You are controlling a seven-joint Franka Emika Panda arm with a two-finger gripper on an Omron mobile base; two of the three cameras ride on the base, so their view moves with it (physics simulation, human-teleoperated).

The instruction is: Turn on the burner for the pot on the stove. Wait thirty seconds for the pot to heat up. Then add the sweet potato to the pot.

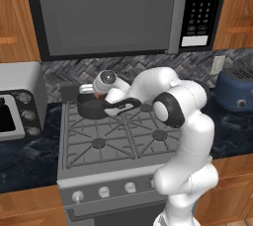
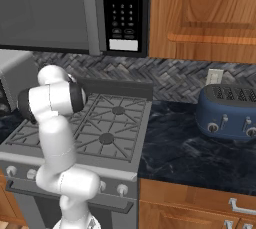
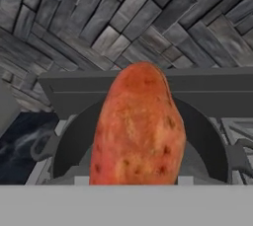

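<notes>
The orange-red sweet potato [image 3: 138, 131] stands on end in the middle of the hand view, with my gripper [image 3: 133, 180] shut on its lower end. Right behind and below it lies the dark-grey pot [image 3: 210, 143], its dark inside facing the hand. From the left base view the pot [image 1: 91, 106] sits on the back-left grate of the grey stove [image 1: 123, 136]. My gripper [image 1: 89, 91] hangs just above the pot's rim, and a sliver of the sweet potato shows there. The burner under the pot is hidden by the pot. In the right base view my arm covers the pot.
A silver toaster oven [image 1: 17, 106] stands on the counter left of the stove, and a blue toaster [image 2: 230, 110] on the right. A microwave [image 1: 108, 13] hangs low above the stove. White knobs [image 1: 104, 191] line the stove front. The raised back panel [image 3: 212, 89] runs behind the pot.
</notes>
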